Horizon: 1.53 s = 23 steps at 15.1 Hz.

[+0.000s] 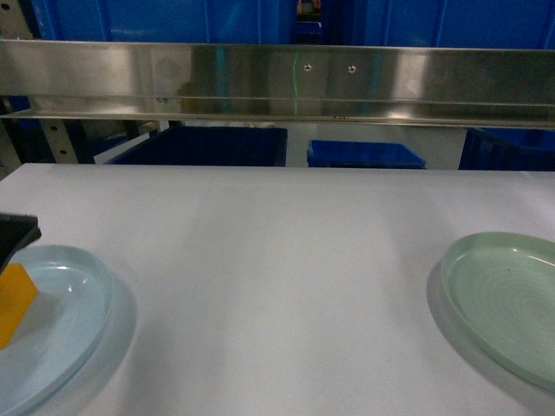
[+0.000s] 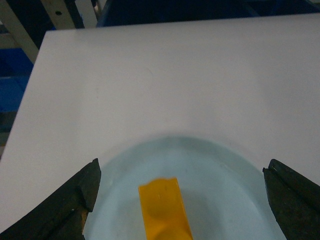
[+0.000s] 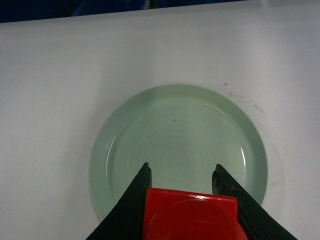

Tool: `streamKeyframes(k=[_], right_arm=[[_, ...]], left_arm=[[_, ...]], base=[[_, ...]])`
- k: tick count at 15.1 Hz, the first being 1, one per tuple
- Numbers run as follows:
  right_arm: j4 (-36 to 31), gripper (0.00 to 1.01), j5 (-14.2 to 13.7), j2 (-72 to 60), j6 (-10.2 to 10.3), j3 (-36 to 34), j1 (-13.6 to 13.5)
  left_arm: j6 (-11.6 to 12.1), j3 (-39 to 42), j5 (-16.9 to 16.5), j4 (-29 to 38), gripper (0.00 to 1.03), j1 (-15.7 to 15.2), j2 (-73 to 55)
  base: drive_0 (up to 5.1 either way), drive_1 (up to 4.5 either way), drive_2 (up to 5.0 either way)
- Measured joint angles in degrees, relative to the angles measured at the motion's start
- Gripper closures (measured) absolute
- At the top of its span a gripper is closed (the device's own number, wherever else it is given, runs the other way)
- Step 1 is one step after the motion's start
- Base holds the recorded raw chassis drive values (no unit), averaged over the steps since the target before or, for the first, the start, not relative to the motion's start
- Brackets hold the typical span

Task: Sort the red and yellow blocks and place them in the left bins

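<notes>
Left gripper [image 2: 181, 200]: jaws spread wide, straddling the orange-yellow plastic block [image 2: 164, 209] that lies on the pale blue glassy round plate [image 2: 220, 165]; apparently poised to grasp.
Right gripper [image 3: 182, 174]: clamped on the red plastic block [image 3: 192, 216], held above the pale green round plate [image 3: 180, 135].
Destination: dark blue plastic bin [image 1: 208, 146] at 12 o'clock beyond the white table [image 1: 277, 234].
Obstruction: steel rail [image 1: 277, 82] crossing above the far edge.

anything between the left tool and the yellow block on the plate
Nothing visible. The left tool is open above the pale blue plate, and the yellow block lies on the plate between its fingers with clear space on both sides.
</notes>
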<state>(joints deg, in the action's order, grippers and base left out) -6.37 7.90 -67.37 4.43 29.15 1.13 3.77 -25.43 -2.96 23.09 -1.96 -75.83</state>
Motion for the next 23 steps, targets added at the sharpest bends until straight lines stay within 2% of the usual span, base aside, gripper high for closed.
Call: streamKeyframes(k=[1,3,4,6,9,12,14,16,17,23], right_arm=[[0.0,0.72,0.0,0.0,0.0,0.0,0.0],[0.0,0.72,0.0,0.0,0.0,0.0,0.0],[0.0,0.72,0.0,0.0,0.0,0.0,0.0],[0.0,0.72,0.0,0.0,0.0,0.0,0.0],[0.02,0.72,0.0,0.0,0.0,0.02,0.0],[0.0,0.72,-0.02,0.0,0.0,0.02,0.0],[0.0,0.72,0.0,0.0,0.0,0.02,0.0],[0.0,0.72,0.0,0.0,0.0,0.02,0.0],[0.0,0.72,0.0,0.0,0.0,0.02,0.0],[0.0,0.72,0.0,0.0,0.0,0.02,0.0]], left_arm=[[-0.02,-4.13,-0.39,-2.21,0.05,-0.76,-3.06],[-0.37,-14.1,-2.93,-12.09,0.05,-2.75,-12.98],[-0.28,-17.92,-2.75,-15.02,0.05,-3.21,-18.43],[-0.31,-20.46,-1.6,-16.44,0.05,-3.39,-22.21],[-1.03,-21.14,0.0,-18.36,0.05,-2.69,-22.18],[-3.43,-20.61,2.71,-19.87,0.05,-1.79,-20.79],[-6.64,-18.84,4.52,-23.02,0.05,-1.53,-17.68],[-8.17,-17.62,4.72,-24.39,0.05,-1.53,-16.02],[-9.4,-13.86,4.83,-25.0,0.05,-1.25,-11.65],[-9.07,-9.68,4.68,-22.99,0.05,0.11,-9.62]], base=[[0.0,0.0,0.0],[0.0,0.0,0.0],[0.0,0.0,0.0],[0.0,0.0,0.0],[0.0,0.0,0.0],[0.0,0.0,0.0],[0.0,0.0,0.0],[0.0,0.0,0.0],[0.0,0.0,0.0],[0.0,0.0,0.0]])
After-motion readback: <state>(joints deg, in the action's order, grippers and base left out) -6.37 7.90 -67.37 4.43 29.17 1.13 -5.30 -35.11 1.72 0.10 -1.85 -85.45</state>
